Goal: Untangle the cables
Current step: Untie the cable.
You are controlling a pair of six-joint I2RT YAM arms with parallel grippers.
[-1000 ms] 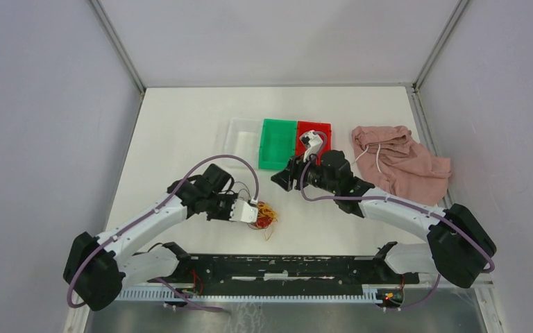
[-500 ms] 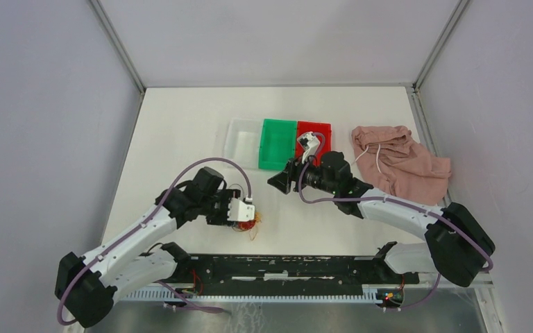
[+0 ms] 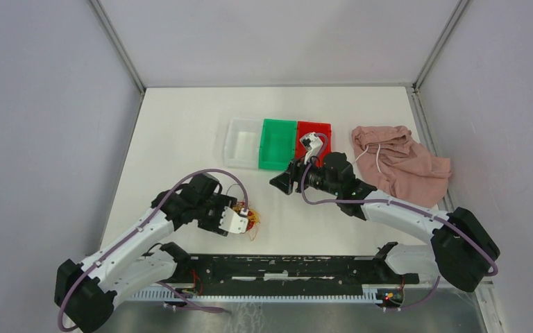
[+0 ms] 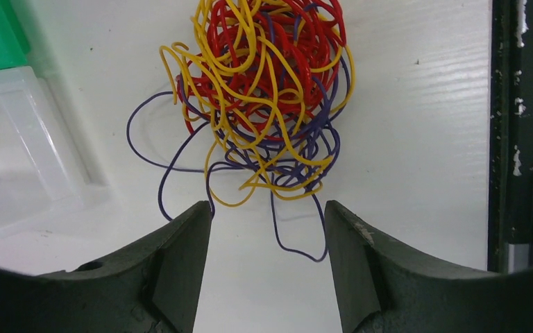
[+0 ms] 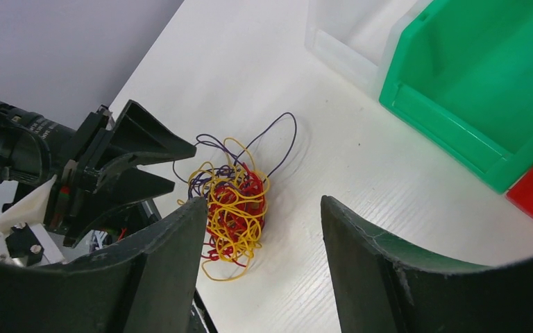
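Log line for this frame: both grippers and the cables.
left gripper: open, holding nothing, at edge of cables | right gripper: open, holding nothing, apart from cables | cables: one tangled clump on table

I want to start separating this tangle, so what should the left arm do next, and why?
Probably ease the open left end effector forward and close on the loose purple strand: the tangled ball of yellow, red and purple wires lies free just ahead.
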